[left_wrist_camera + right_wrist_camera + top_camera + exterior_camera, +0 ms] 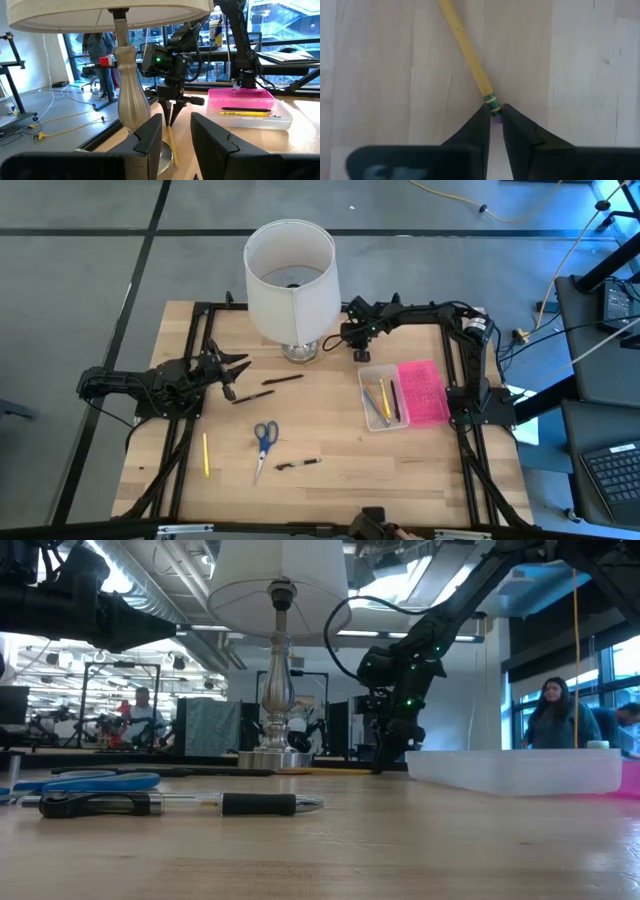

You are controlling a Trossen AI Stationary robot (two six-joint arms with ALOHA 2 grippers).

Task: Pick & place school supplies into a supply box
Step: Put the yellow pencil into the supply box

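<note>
My right gripper [360, 352] stands beside the lamp base [300, 352], fingers pointing down, shut on a yellow pencil [467, 50] that lies on the wood. My left gripper [235, 375] hovers open at the table's left, near two dark pens [283, 380] [252, 395]. The clear supply box [383, 402] rests on the table's right with pencils and a dark pen inside; its pink lid [422, 392] lies open beside it. Blue-handled scissors [264, 438], a yellow pencil [206, 455] and a black pen [298, 465] lie flat nearer the front edge. My right gripper pinches the pencil's eraser end [492, 104] between its two fingertips [480, 117], coming from above and pointing down. The pencil runs away from the fingers along the table; in the left wrist view the pencil [172, 145] slants from the fingertips toward the lamp base.
The white lamp's shade [290, 275] overhangs the table's far middle, close to my right gripper. The black frame rails [455, 380] run along both sides. People stand in the room beyond the table [552, 715]. Bare wood lies between the scissors and the box.
</note>
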